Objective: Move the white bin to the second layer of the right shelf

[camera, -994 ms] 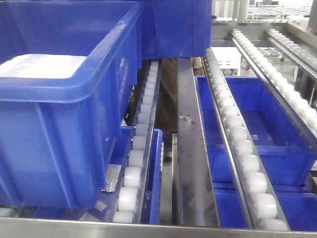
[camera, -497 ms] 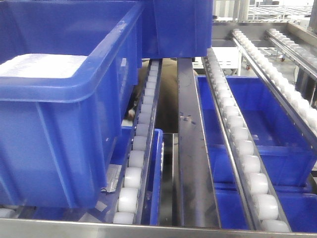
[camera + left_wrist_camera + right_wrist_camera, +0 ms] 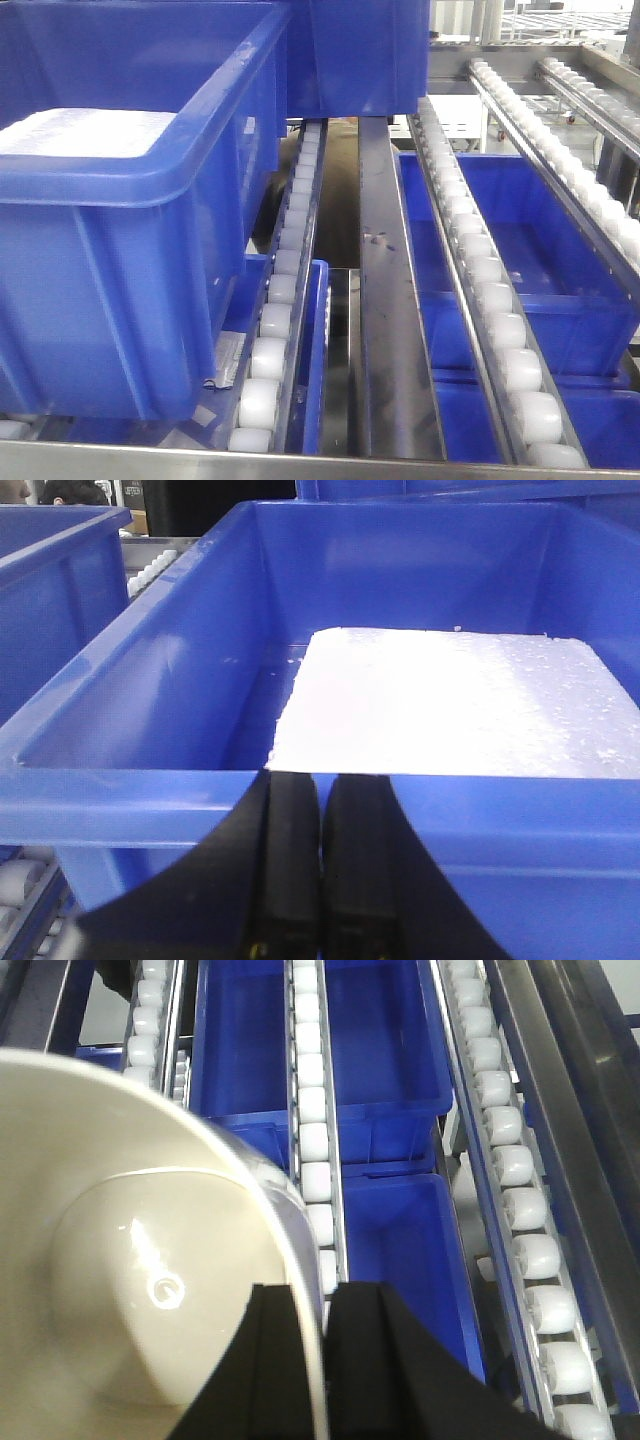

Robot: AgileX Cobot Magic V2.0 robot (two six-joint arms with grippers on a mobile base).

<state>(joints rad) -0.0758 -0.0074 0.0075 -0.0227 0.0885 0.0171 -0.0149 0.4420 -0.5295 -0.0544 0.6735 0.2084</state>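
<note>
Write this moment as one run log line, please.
right gripper: shut on white bin rim | above roller rails | left gripper: shut, empty

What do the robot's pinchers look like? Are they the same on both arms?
Yes, they look alike. The left gripper has two long black fingers with rounded edges, widening into a black base near the camera. A tiny yellowish mark shows low on one finger. The right gripper has the same matte black fingers, flat and squared at the tips. No cables or sleeves show.
</note>
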